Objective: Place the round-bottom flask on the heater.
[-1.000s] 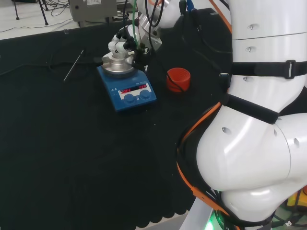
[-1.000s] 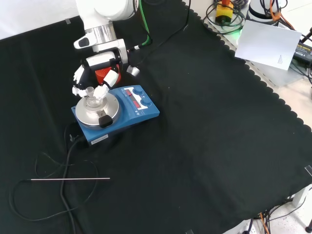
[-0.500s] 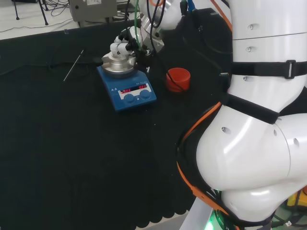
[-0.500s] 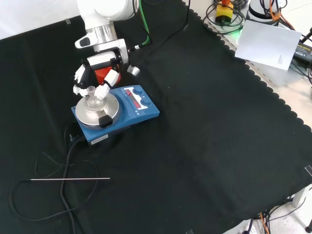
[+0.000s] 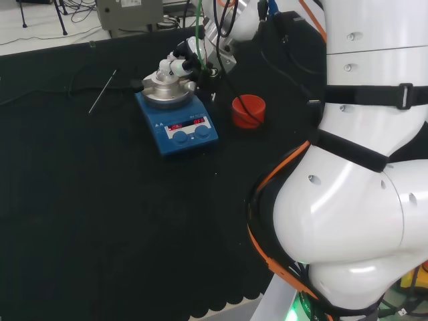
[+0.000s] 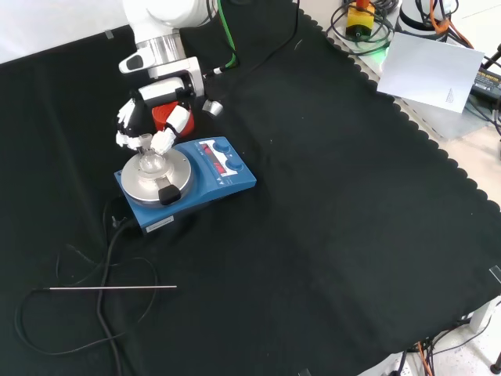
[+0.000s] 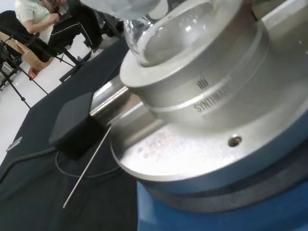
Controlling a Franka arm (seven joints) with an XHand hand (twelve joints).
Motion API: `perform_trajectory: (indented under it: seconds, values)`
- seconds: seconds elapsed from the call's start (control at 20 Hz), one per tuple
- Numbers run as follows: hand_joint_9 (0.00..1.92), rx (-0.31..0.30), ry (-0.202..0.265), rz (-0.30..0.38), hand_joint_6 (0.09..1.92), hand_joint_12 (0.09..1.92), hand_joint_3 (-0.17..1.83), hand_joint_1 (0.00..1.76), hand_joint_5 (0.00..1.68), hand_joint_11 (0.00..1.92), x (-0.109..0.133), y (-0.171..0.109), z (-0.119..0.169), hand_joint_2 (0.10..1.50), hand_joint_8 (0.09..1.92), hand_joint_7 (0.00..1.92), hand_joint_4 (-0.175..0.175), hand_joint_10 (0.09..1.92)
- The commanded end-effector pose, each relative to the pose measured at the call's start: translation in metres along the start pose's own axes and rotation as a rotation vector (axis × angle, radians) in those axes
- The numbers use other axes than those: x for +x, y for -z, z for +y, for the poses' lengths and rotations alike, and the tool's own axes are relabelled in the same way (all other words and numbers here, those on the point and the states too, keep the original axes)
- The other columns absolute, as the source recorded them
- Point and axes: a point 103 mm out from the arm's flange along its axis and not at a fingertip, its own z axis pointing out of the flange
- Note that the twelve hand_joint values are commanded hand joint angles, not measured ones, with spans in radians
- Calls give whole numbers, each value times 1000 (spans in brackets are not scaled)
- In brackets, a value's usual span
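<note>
Front view: near the bench's left edge a thin metal rod [image 6: 113, 287] lies flat on the black cloth [image 6: 329, 235] among loops of black cable [image 6: 102, 313]. Farther up stands the blue heater [image 6: 186, 184], the round-bottom flask [image 6: 150, 160] seated in its metal block [image 6: 155, 176]. The hand [image 6: 150, 117] hangs over the flask's neck, white fingertips [image 6: 166, 139] curled close on either side; whether they touch the glass cannot be told. Behind it sits a red ribbed ring [image 6: 164, 114].
</note>
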Motion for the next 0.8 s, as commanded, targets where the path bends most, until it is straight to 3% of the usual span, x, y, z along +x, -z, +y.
perform_trajectory:
  seconds: [0.05,0.35,0.55,0.8]
  values:
    - [804,-5,11,-4,703,1250,-25,941,859,433,4,2,-1,964,549,624,-29,469]
    - [796,-7,32,-34,693,1262,-36,938,863,425,9,2,-1,966,555,620,-23,483]
    - [793,6,58,-90,689,1263,-41,939,870,424,13,1,0,968,556,619,-21,488]
    - [791,19,58,-126,683,1265,-47,940,875,423,17,-2,1,970,558,618,-20,493]
